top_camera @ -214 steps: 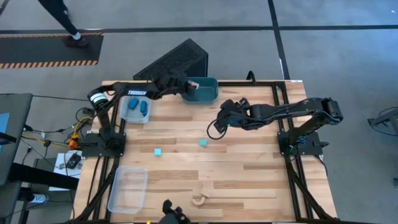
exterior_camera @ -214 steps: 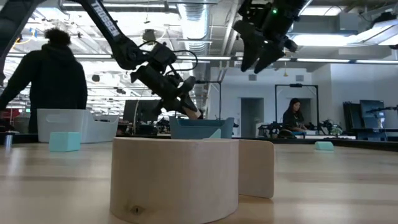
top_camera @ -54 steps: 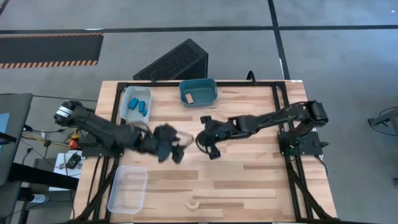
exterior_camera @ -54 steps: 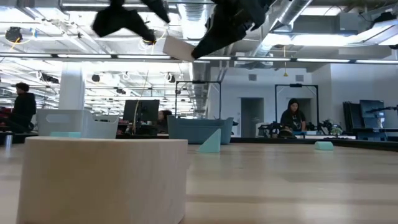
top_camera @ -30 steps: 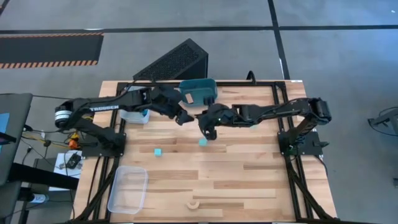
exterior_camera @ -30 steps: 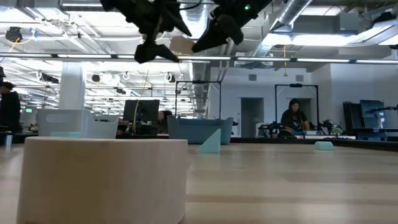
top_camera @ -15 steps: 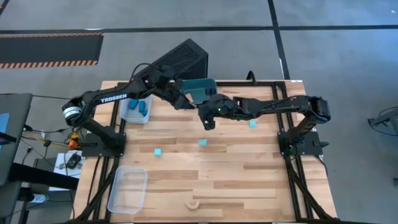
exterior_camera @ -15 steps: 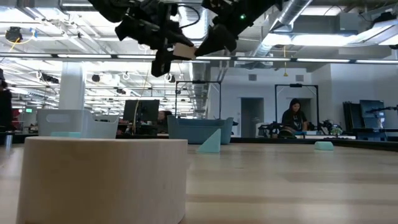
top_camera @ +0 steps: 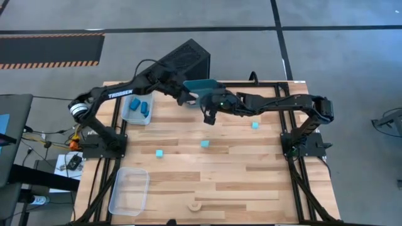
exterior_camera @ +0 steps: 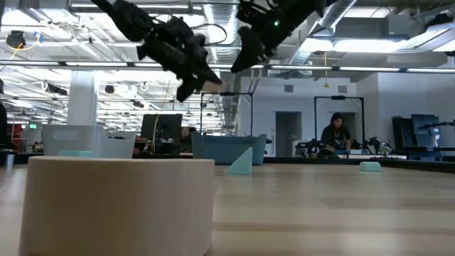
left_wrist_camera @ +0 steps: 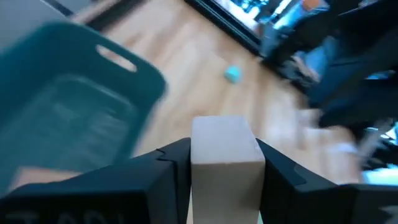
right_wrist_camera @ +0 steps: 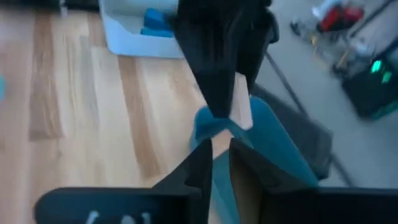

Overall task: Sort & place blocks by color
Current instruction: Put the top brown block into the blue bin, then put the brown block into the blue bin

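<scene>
The left claw [left_wrist_camera: 225,163] hangs over the teal tub [top_camera: 202,85] at the desk's [top_camera: 251,169] far edge, pinching a tan wooden block [left_wrist_camera: 225,155]. The right claw [right_wrist_camera: 219,163], just beside it, has its fingers slightly parted around nothing. Three cyan blocks [top_camera: 205,144] lie mid-desk; an arch-shaped wooden block [top_camera: 196,204] lies near the front edge.

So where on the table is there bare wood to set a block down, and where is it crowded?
Free: the broad planks between the cyan blocks and the wooden arch, and the right half below the third cyan block. Crowded: the far edge, where the left gripper holds a tan block near the teal tub, close to the right gripper.
</scene>
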